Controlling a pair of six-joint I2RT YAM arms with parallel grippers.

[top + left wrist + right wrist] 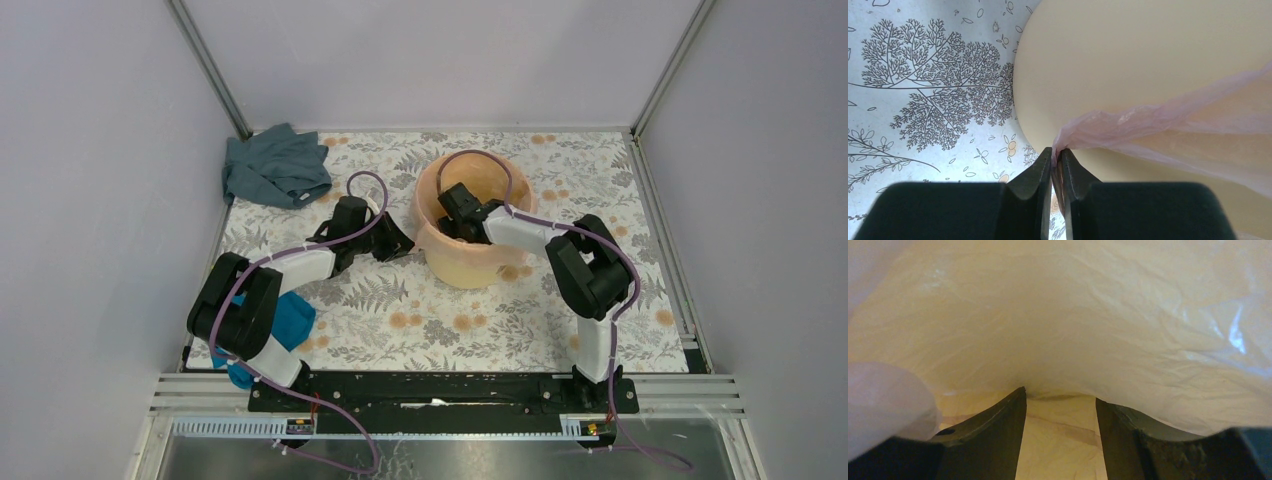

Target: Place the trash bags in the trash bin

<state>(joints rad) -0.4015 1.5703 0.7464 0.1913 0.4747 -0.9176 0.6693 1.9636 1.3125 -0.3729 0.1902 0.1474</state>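
- Trash bin (465,262) — a round yellow-orange plastic bucket with tapered sides and a rolled rim. It stands upright on the bench (400,310), between the two arms.
- Bench: a flat surface under a pale sheet printed with grey ferns and small orange flowers.
- Trash bag (1168,125) — thin, translucent pale pink film, wrinkled and slightly glossy. One gathered corner lies outside the bin against its smooth wall, and the film stretches away from there across that wall.
- Left claw (1055,152): its black fingers are pressed together and pinch the gathered corner of the bag, just beside the bin's left side.
- Right claw (1060,396): it reaches down inside the bin. Its two dark fingers stand apart, with creased film just beyond the tips.
- Top view only: a crumpled grey-blue cloth (275,165) lies at the far left corner, and a teal cloth (290,320) is partly hidden under the left arm. The pink film is hard to make out in this view.
- Left wrist view only: the pinch itself.
- Right wrist view only: the bin's interior, filled with pale, crinkled film that catches bright glints.
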